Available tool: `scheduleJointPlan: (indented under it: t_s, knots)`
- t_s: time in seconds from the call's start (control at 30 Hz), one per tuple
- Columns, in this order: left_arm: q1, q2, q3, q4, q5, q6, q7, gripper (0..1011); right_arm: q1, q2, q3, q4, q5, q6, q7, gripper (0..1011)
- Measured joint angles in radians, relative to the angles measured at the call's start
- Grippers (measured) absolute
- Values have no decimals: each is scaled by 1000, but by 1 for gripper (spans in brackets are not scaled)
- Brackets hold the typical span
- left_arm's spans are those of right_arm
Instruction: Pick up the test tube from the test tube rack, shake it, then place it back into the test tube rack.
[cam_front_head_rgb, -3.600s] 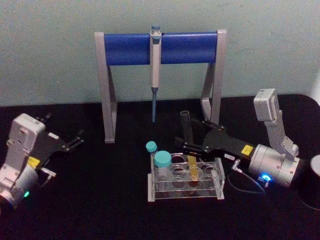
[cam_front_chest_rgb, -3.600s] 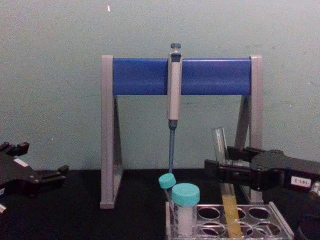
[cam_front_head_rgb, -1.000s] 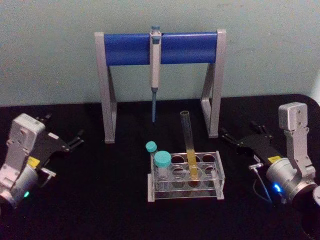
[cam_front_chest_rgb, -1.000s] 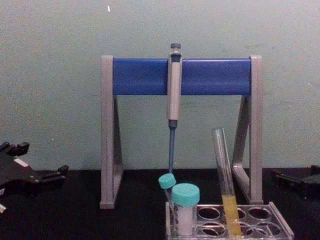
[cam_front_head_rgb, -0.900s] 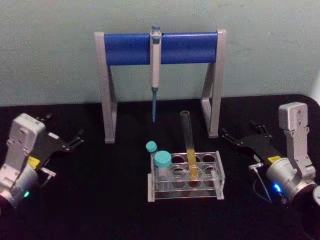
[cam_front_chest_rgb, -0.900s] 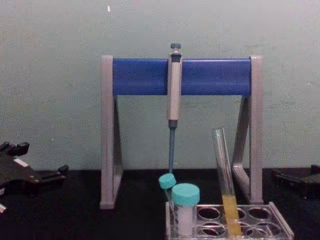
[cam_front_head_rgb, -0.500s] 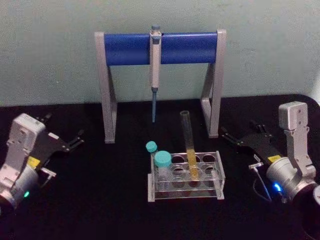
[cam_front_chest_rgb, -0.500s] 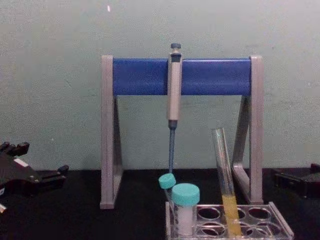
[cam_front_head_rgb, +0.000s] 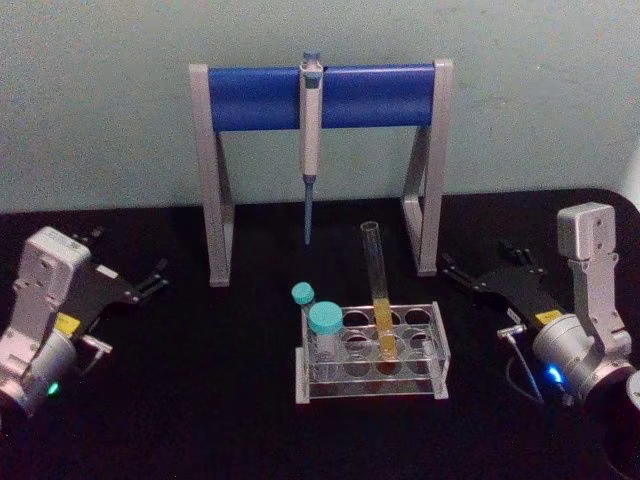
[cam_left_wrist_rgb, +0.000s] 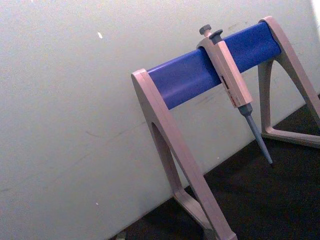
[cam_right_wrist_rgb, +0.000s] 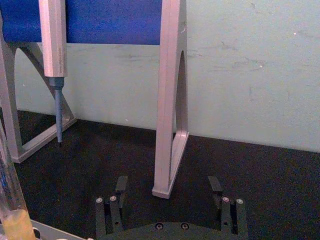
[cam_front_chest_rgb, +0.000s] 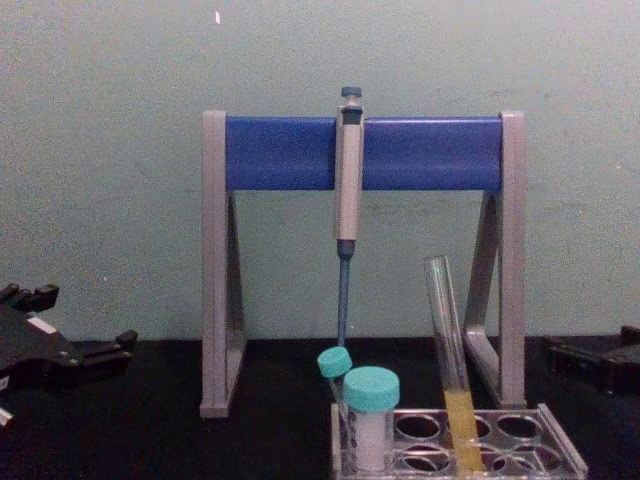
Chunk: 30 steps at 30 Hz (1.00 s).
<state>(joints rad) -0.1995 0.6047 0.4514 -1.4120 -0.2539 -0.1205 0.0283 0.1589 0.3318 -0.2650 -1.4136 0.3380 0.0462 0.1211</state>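
The test tube (cam_front_head_rgb: 377, 290) stands in the test tube rack (cam_front_head_rgb: 372, 352) at the middle of the black desk (cam_front_head_rgb: 220, 400), seated in a back-row hole and leaning slightly, its yellow liquid low inside the rack and nothing touching it. The right gripper (cam_front_head_rgb: 478, 277) hangs over the desk well to the right of the rack, fingers spread wide and empty; the right wrist view shows the two fingertips (cam_right_wrist_rgb: 120, 184) parted with bare desk between them. The left gripper (cam_front_head_rgb: 150, 281) sits parked far off on the left side, fingers parted and holding nothing. With the tube seated and the right gripper clear of it, this looks like either the end of the task or a wait before a grasp. If a pick remains, the right gripper must travel back toward the rack, straddle the glass above the rim, and close gently, avoiding the two teal-capped vials (cam_front_head_rgb: 323, 322) beside it and the pipette stand (cam_front_head_rgb: 320, 100) behind.
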Motion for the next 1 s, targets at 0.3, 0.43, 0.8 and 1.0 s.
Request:
scheduleJointPlan:
  t_s: [0.3,0.43,0.8,1.0]
  knots:
    - [0,0,0,0,0,0,0,1001,0,0,0,0,0,0,0,1000]
    - [0,0,0,0,0,0,0,1001,0,0,0,0,0,0,0,1000]
    - [0,0,0,0,0,0,0,1001,0,0,0,0,0,0,0,1000]
    - [0,0,0,0,0,0,0,1001,0,0,0,0,0,0,0,1000]
